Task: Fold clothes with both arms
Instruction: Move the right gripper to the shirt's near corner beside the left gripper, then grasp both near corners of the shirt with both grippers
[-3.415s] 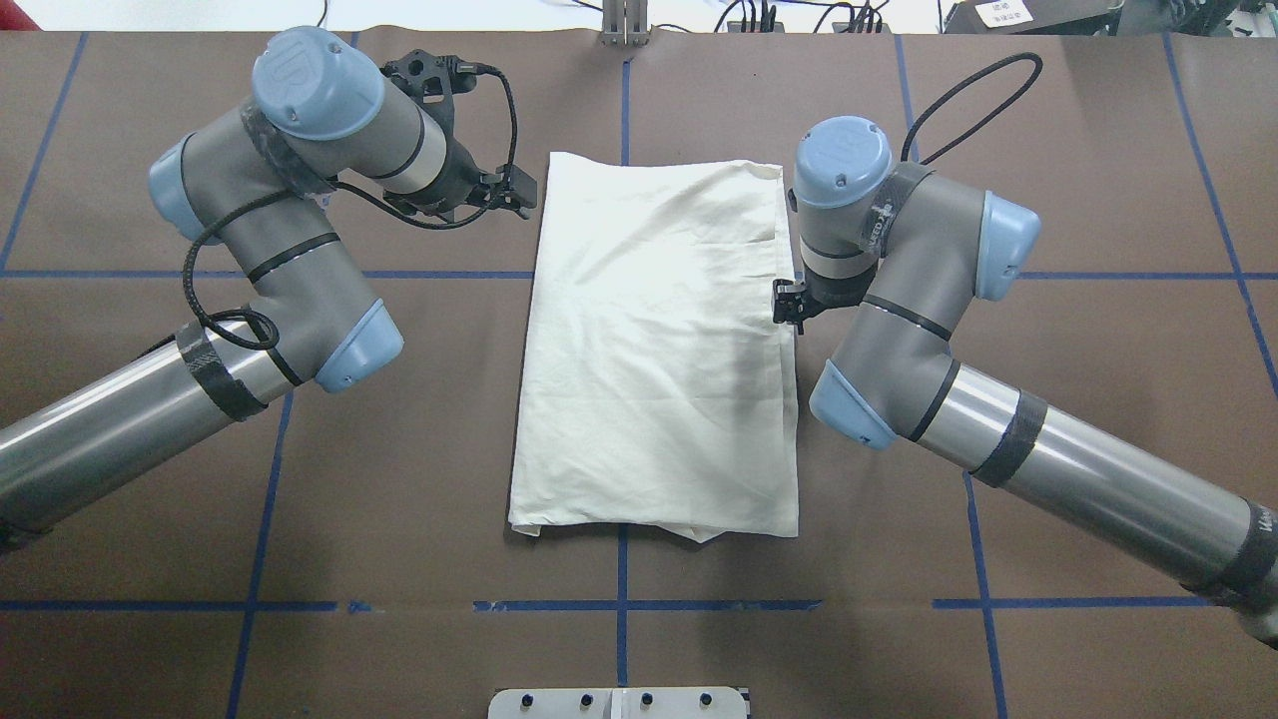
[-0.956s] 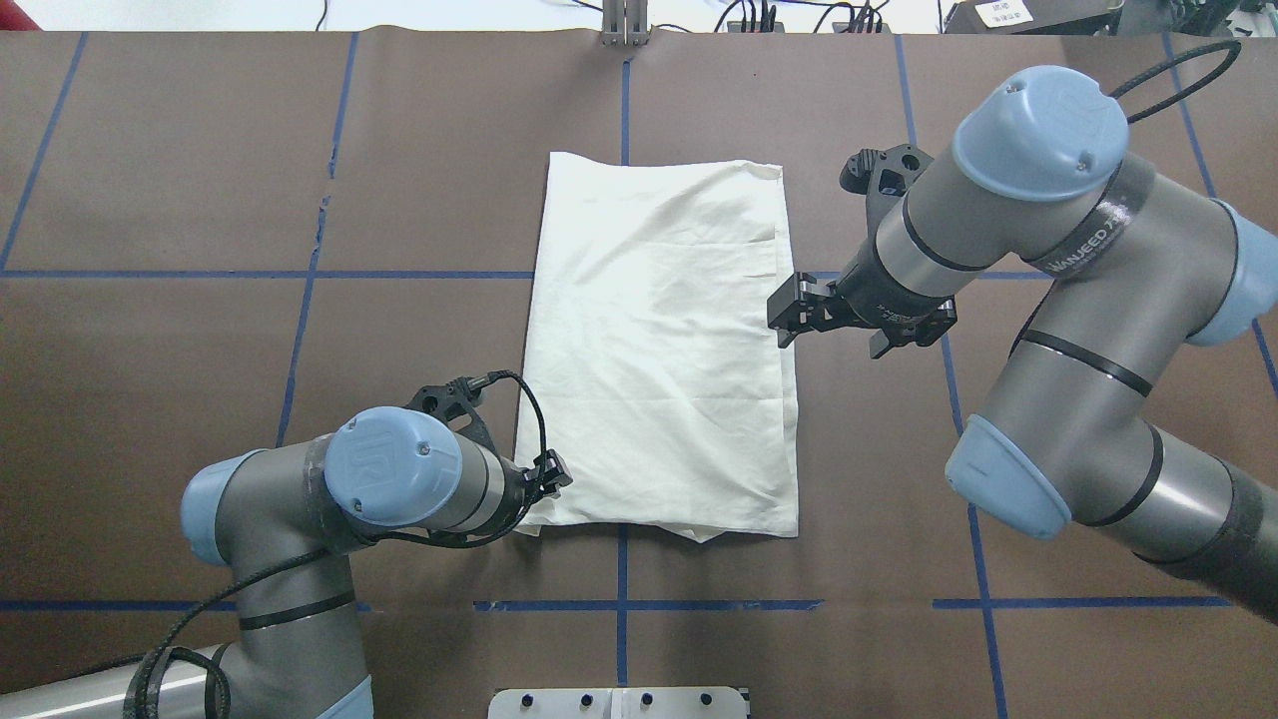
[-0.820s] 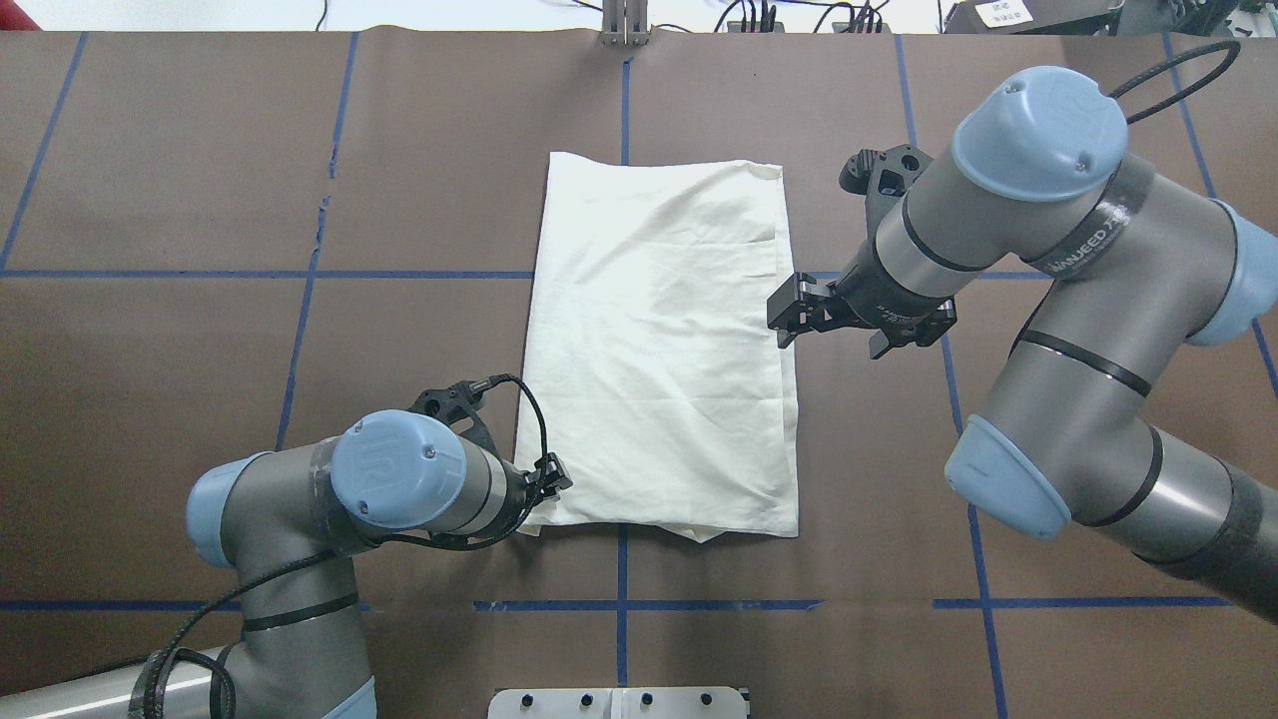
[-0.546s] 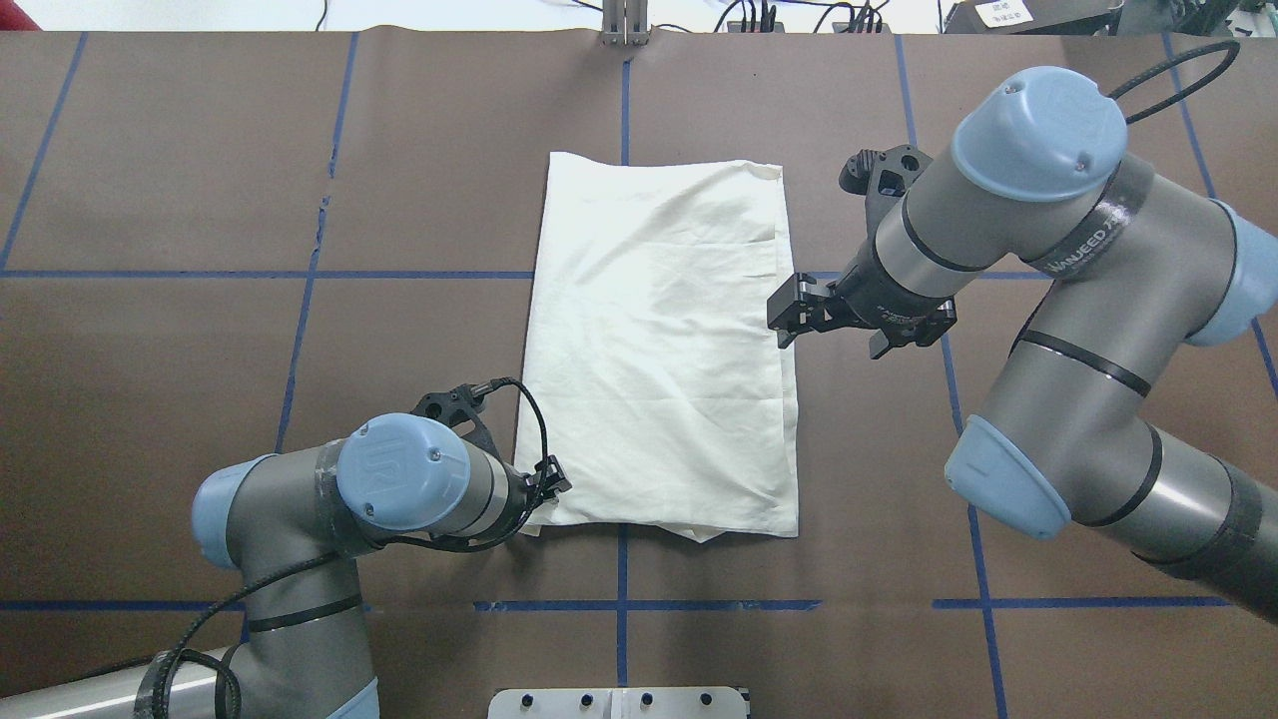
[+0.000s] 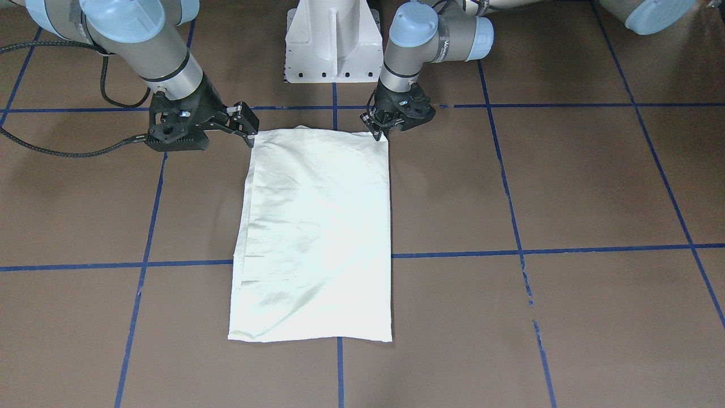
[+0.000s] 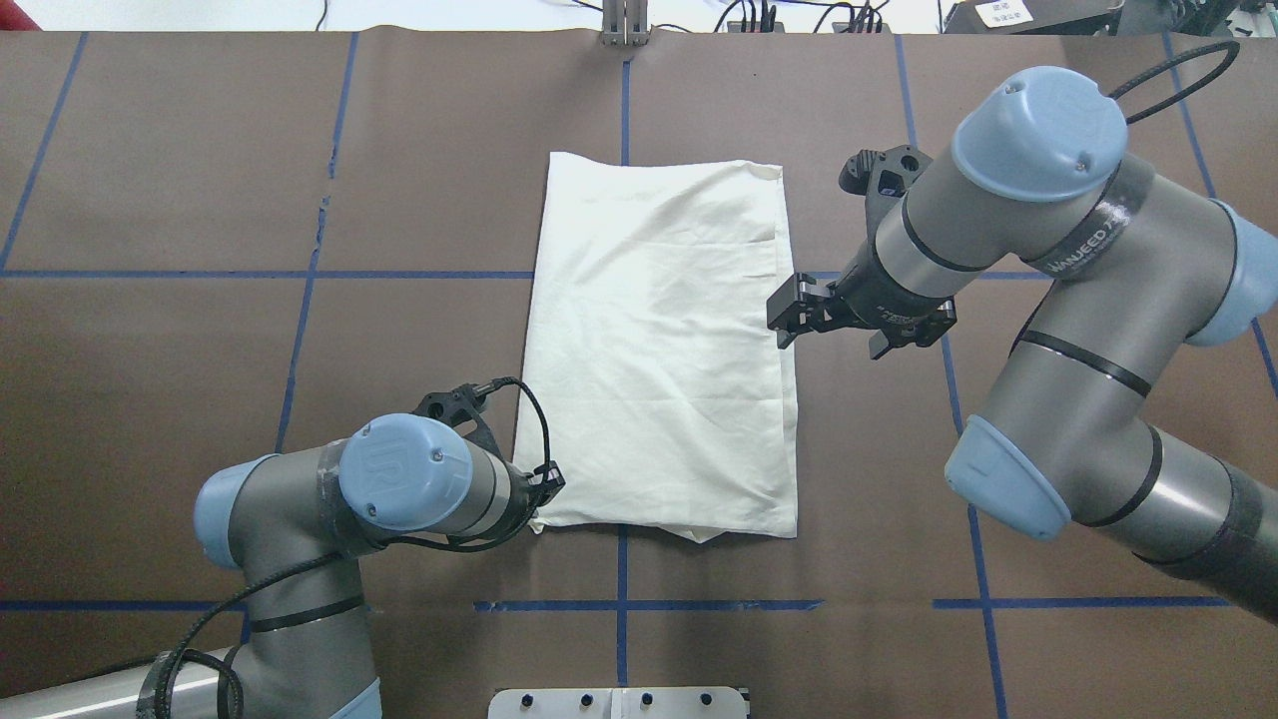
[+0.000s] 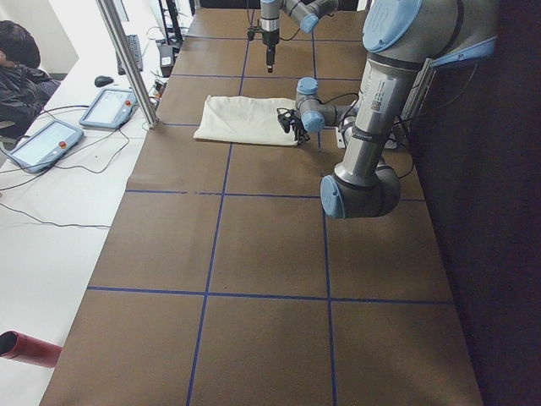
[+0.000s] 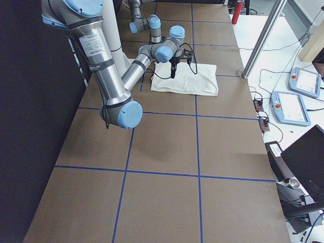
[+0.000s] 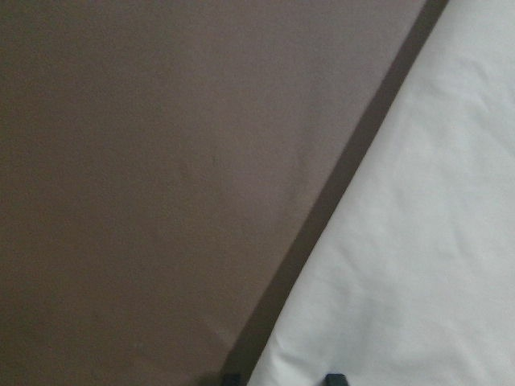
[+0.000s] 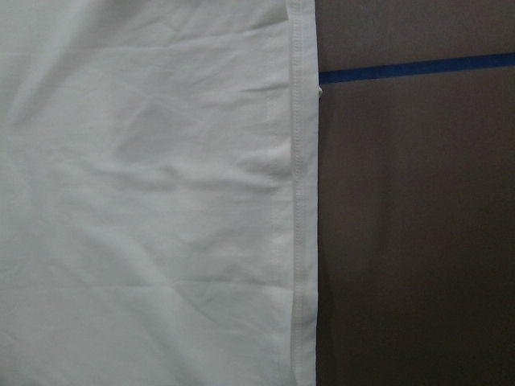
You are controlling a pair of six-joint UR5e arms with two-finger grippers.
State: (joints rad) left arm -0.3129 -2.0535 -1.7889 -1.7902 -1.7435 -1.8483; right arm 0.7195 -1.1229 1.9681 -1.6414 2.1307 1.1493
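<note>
brown tabletop [image 6: 419, 200] carries it all; left end effector [image 6: 549, 482] sits low at the near left corner of the cream pillowcase, grip or no grip i cannot tell; the pillowcase lies flat mid-tabletop, plain side up; right end effector [image 6: 783, 314] hangs by its right hem, jaws spread.

Counted: one cream pillowcase [image 6: 659, 340]; two robot arms, left arm [image 6: 290, 509] and right arm [image 6: 1078, 330]; one white pedestal base [image 5: 334, 51]; two teach pendants [image 8: 291, 108].
</note>
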